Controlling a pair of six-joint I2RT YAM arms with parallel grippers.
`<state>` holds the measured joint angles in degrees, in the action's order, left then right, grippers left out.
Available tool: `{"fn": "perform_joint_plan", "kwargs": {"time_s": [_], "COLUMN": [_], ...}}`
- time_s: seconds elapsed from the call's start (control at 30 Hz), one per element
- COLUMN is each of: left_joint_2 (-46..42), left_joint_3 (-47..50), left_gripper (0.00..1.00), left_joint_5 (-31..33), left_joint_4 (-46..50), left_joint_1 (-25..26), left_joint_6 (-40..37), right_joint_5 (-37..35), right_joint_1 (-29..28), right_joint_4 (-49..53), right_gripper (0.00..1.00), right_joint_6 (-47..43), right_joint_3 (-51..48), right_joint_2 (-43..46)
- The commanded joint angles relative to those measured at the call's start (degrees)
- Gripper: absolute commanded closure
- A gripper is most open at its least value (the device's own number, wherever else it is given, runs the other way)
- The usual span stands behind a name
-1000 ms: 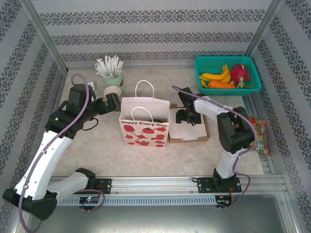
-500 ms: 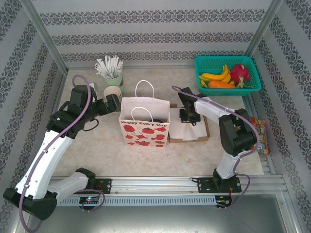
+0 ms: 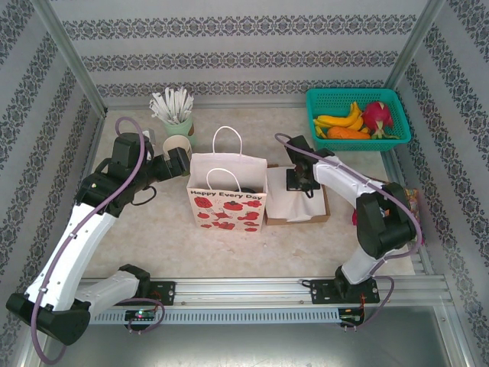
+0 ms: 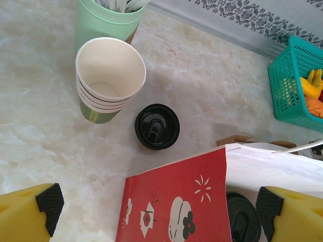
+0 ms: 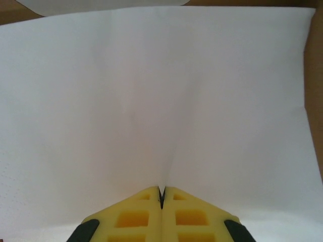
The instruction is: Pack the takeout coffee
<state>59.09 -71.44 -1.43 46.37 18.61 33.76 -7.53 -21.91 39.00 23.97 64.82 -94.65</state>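
A loose black cup lid lies on the table between the stacked cups and the white paper bag (image 4: 176, 196). A black-lidded takeout coffee (image 4: 244, 219) sits inside the bag. My left gripper (image 4: 159, 222) hangs open over the bag's left edge, holding nothing; from above it (image 3: 177, 162) is at the bag's (image 3: 228, 200) upper left corner. My right gripper (image 5: 161, 194) is shut on a pinched fold of a white napkin (image 5: 161, 91). In the top view it (image 3: 296, 180) is over the cardboard tray (image 3: 321, 216).
A stack of cream-white cups (image 4: 108, 78) and a mint-green cup of white sticks (image 4: 103, 20) stand behind the bag. A teal fruit basket (image 3: 357, 115) is at the back right. A candy packet (image 3: 412, 200) lies by the right edge.
My right gripper has shut on the napkin in the tray, and its arm has swung its elbow to the right. The left arm has barely moved.
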Motion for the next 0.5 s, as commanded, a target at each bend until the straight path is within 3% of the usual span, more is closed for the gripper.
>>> {"fn": "perform_joint_plan", "kwargs": {"time_s": [0.0,0.23,0.47], "left_joint_2": [0.1,0.2,0.7], "left_joint_3": [0.9,1.1,1.3], "left_gripper": [0.01,0.00,0.00], "left_joint_5": [-0.2,-0.1,-0.2], "left_joint_4": [-2.3,-2.8,-3.0], "left_joint_1": [-0.8,-0.8,-0.8], "left_joint_6": [0.7,0.7,0.7], "right_joint_5": [-2.9,-4.5,-4.0], "right_joint_1": [-1.0,-0.8,-0.5], "right_joint_4": [-2.7,-12.9,-15.7], "right_gripper": [1.00,1.00,1.00], "right_joint_6": [0.0,-1.9,-4.2], "right_joint_3": [-2.2,-8.2,-4.7], "right_joint_2": [4.7,11.6,4.9]}}
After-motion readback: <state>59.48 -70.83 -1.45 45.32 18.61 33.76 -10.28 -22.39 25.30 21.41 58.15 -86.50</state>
